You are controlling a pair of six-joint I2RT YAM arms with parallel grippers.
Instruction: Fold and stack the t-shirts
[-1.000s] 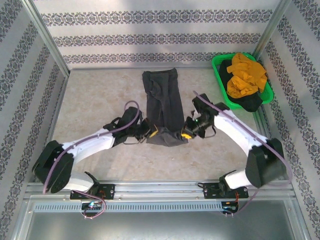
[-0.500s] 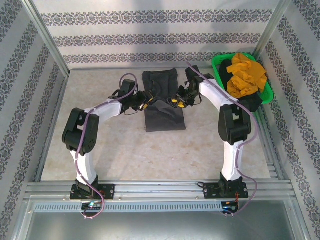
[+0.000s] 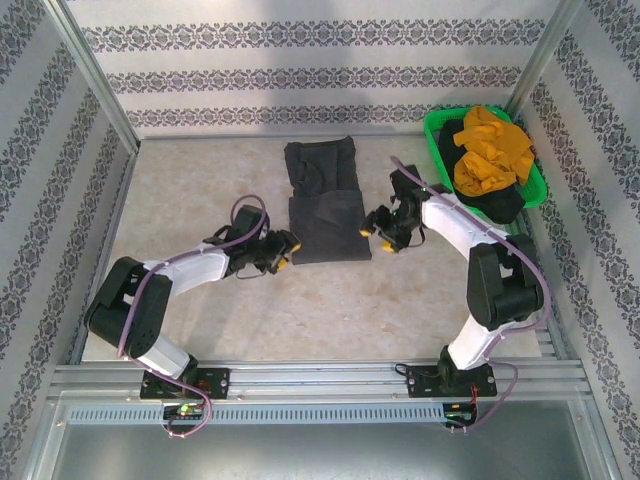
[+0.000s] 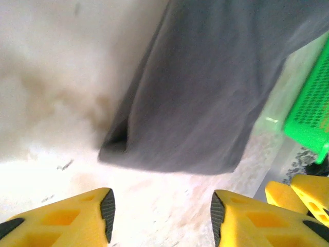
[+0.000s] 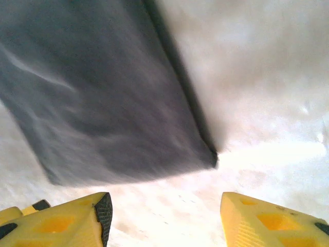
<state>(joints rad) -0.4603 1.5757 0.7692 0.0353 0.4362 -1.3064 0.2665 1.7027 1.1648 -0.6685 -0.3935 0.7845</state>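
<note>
L hand point(image 4: 162, 210), R hand point(image 5: 163, 208): both agape

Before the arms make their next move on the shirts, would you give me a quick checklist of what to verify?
1. Left tool open and holding nothing: ok.
2. Right tool open and holding nothing: ok.
3. Both tools apart from the grey t-shirt, one at each side: ok.
4. Grey t-shirt fully folded: not ok, its far part lies creased beyond the folded layer.
5. Orange t-shirt and dark t-shirt out of the green basket: not ok, both lie in it.
</note>
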